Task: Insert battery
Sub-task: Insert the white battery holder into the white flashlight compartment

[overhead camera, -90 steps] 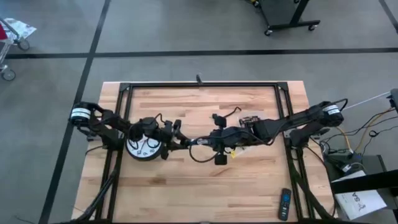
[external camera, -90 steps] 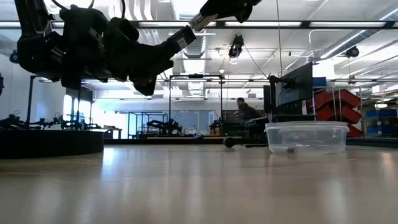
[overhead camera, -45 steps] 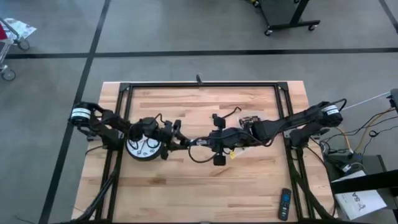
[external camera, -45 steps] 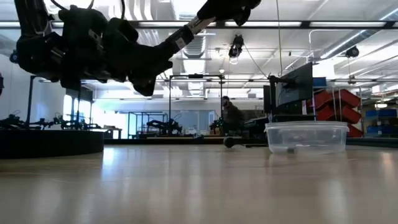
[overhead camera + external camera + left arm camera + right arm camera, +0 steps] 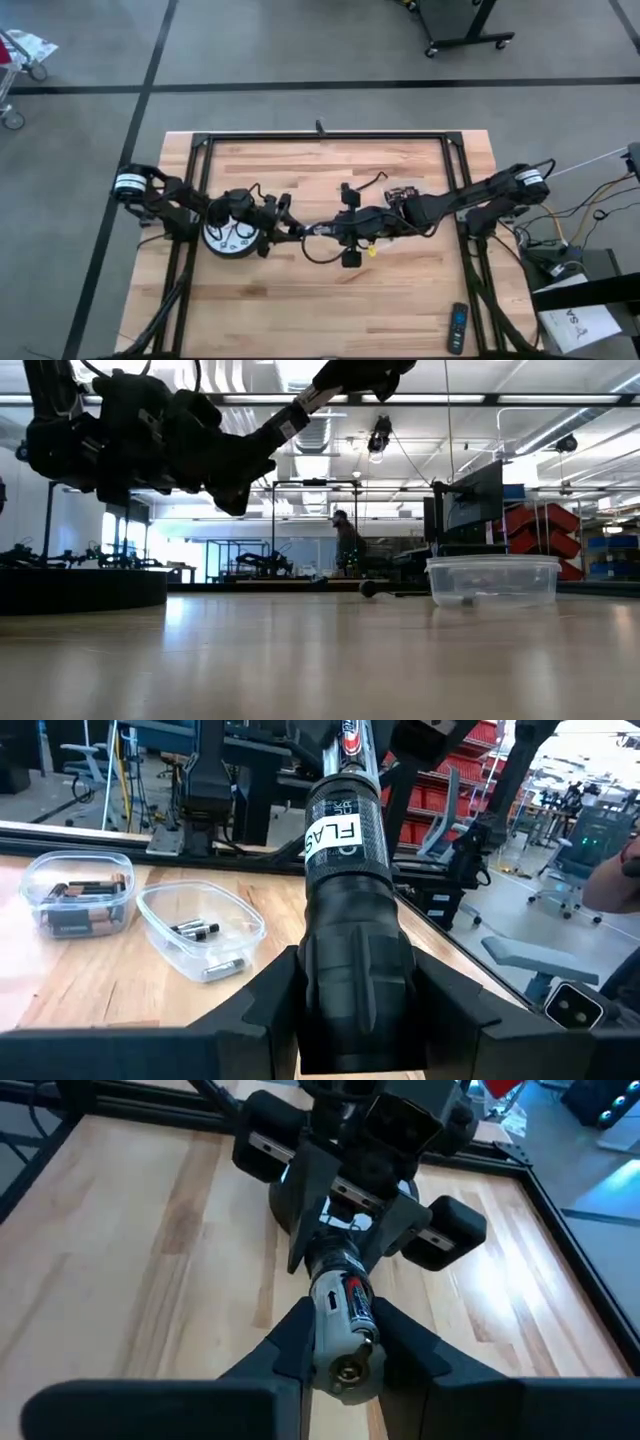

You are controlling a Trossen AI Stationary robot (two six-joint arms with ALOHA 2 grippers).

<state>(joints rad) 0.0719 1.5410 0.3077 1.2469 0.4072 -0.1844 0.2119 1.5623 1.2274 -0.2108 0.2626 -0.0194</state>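
Observation:
A black flashlight (image 5: 352,910) with a white label is held above the table's middle by my left gripper (image 5: 288,228), which is shut on it. A silver, red and black battery (image 5: 340,1312) sticks out of the flashlight's far end, and my right gripper (image 5: 322,230) is shut on it, facing the left gripper. In the low view the flashlight (image 5: 285,420) slants upward, well clear of the tabletop. My left gripper pinches the flashlight's thick black body (image 5: 355,975) between its two fingers, which lie along it, coming level from the table's left. The flashlight is lifted clear, its labelled end pointing away. My right gripper pinches the battery's sides (image 5: 322,1330) between its two fingers (image 5: 288,1342), near the free end with the metal contact (image 5: 350,1370). The fingers lie along the battery, coming from the table's right. Its other end points into the flashlight.
Two clear plastic tubs holding batteries (image 5: 78,902) (image 5: 200,928) stand on the wood toward the right. A round white dial (image 5: 228,238) lies under the left arm. A remote (image 5: 457,328) lies at the near right, and a black frame (image 5: 320,138) rims the table.
My right gripper has edged toward the table's left, closer to the left gripper, still holding the battery. In the low view the raised end has gone slightly lower. A person in the room behind has walked across.

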